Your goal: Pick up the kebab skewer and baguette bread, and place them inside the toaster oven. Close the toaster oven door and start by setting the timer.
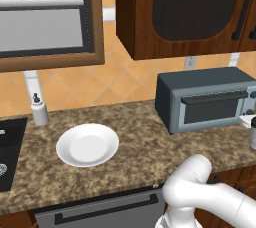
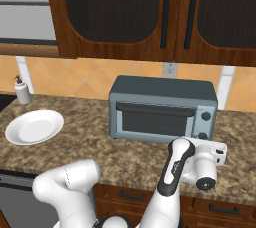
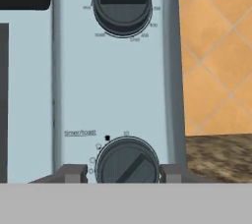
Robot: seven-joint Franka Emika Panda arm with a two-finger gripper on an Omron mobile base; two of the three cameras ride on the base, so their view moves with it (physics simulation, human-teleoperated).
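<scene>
The toaster oven (image 1: 205, 102) (image 2: 162, 107) stands on the counter at the right, and the toaster oven door (image 1: 210, 109) (image 2: 152, 119) is shut, its black bar handle along the top. In the hand view my gripper (image 3: 124, 174) is up against the oven's control panel. Its fingertips (image 3: 74, 174) flank the lower timer knob (image 3: 128, 166) (image 2: 202, 135), the right one at the rim and the left a narrow gap away. The upper dial (image 3: 123, 4) sits above. The white plate (image 1: 87, 144) (image 2: 34, 127) is bare. The kebab skewer and baguette bread are out of view.
A soap dispenser (image 1: 39, 109) (image 2: 21, 91) stands by the back wall at the left, beside the dark sink (image 1: 10, 147). Dark wooden cabinets (image 1: 185, 7) hang above the oven. Tiled wall and granite counter (image 3: 216, 159) lie right of the oven.
</scene>
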